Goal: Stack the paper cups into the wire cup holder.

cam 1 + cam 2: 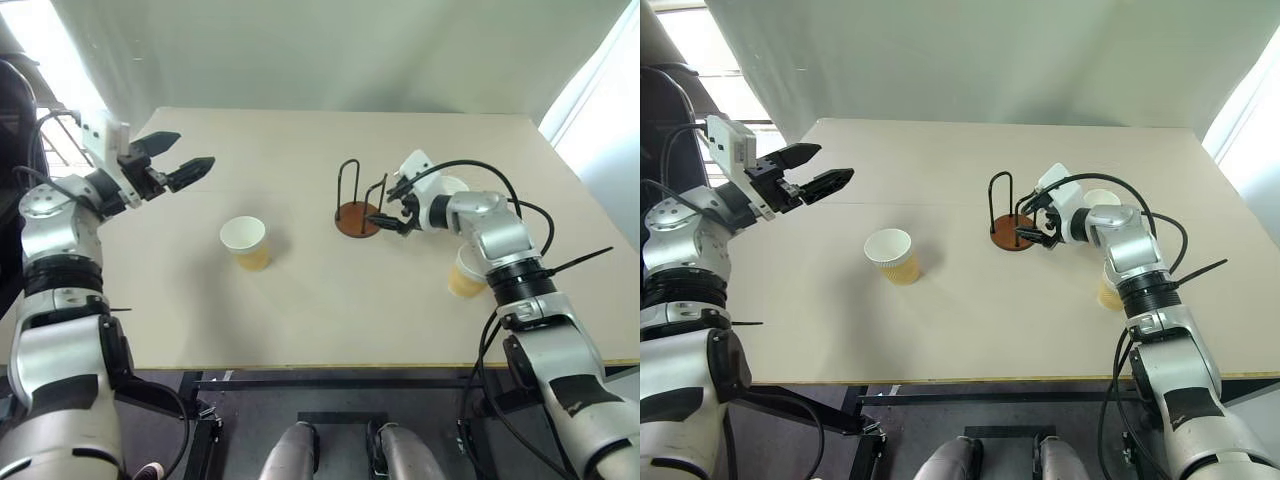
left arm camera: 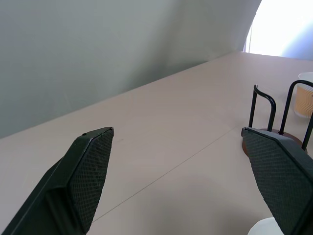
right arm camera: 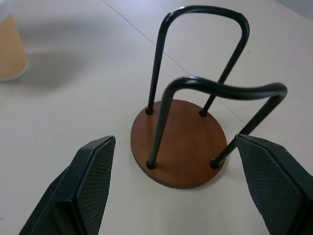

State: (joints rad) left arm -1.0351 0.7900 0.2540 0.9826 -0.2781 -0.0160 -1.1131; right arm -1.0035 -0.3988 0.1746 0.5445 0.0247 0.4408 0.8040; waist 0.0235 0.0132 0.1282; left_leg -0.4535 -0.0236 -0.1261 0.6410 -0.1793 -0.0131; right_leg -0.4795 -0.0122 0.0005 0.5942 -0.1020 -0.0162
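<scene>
With my right gripper (image 1: 393,213) spread wide and empty just short of the wire cup holder (image 1: 358,203) at frame centre, I could knock it over; my left gripper (image 1: 180,157) is spread too.

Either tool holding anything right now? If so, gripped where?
Nothing held. The left tool hangs open above the table. The right tool is open just short of the wire cup holder, fingers clear of it.

Three tan tapered paper cups with white rims: one (image 1: 246,243) left of the round brown-based black wire cup holder (image 1: 358,205), one (image 1: 1101,198) just right of it, one (image 1: 464,277) nearer, right. One holder.
</scene>
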